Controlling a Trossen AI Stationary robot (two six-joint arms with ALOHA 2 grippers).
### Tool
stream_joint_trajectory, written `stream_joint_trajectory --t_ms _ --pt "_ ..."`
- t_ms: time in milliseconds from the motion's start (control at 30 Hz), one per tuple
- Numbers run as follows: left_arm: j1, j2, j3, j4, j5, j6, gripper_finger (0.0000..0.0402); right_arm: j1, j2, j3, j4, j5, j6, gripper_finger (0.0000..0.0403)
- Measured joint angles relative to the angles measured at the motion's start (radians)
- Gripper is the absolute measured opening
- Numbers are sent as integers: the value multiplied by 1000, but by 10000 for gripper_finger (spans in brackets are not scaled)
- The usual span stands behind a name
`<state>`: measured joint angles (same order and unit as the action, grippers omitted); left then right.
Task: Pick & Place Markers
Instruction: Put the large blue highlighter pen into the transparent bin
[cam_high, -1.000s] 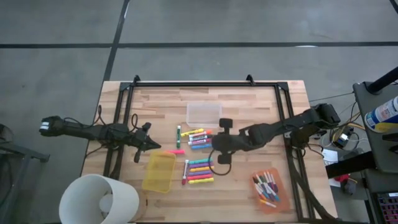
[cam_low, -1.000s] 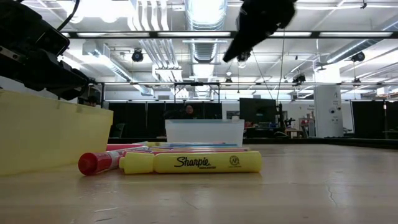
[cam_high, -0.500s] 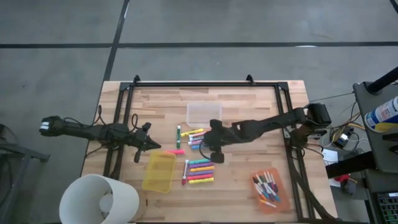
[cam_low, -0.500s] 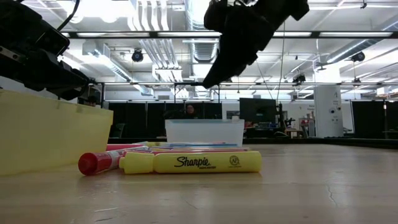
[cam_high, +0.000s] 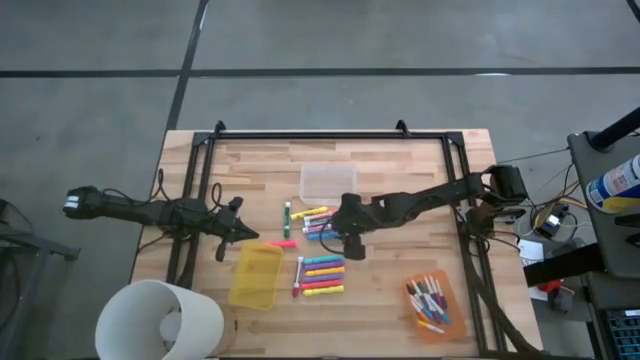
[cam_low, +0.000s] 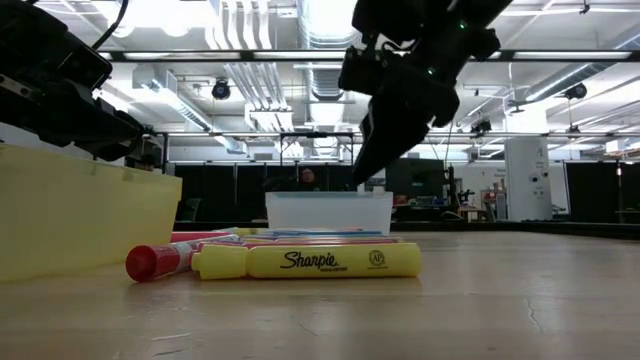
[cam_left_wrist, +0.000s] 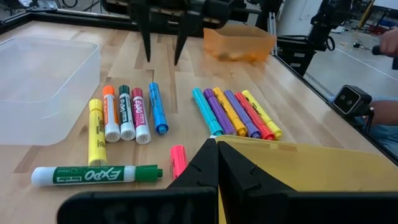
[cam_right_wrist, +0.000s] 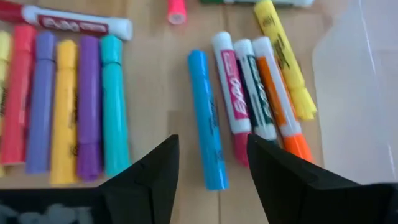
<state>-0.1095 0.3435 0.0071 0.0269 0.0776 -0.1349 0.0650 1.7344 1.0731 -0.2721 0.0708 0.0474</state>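
Markers (cam_high: 320, 222) lie flat in two loose rows on the wooden table, a blue highlighter (cam_right_wrist: 207, 118) directly below the spread right gripper (cam_right_wrist: 211, 163); a third batch, apparently markers too, fills the orange bin (cam_high: 431, 303).

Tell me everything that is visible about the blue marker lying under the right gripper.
The blue marker is a slim stick, light blue along its whole length, with faint print on its barrel; it looks like plastic. It lies flat on the wooden table, at the outer edge of a small row of markers, beside a white one with a pink cap; whether the two touch cannot be told. The right gripper hangs open above it, one finger on each side, not touching it.
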Motion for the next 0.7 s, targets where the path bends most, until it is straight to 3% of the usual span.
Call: stream_joint_trajectory --t_ms 700 --pt "0 0 0 0 0 0 0 -1 4 -205 317 0 17 167"
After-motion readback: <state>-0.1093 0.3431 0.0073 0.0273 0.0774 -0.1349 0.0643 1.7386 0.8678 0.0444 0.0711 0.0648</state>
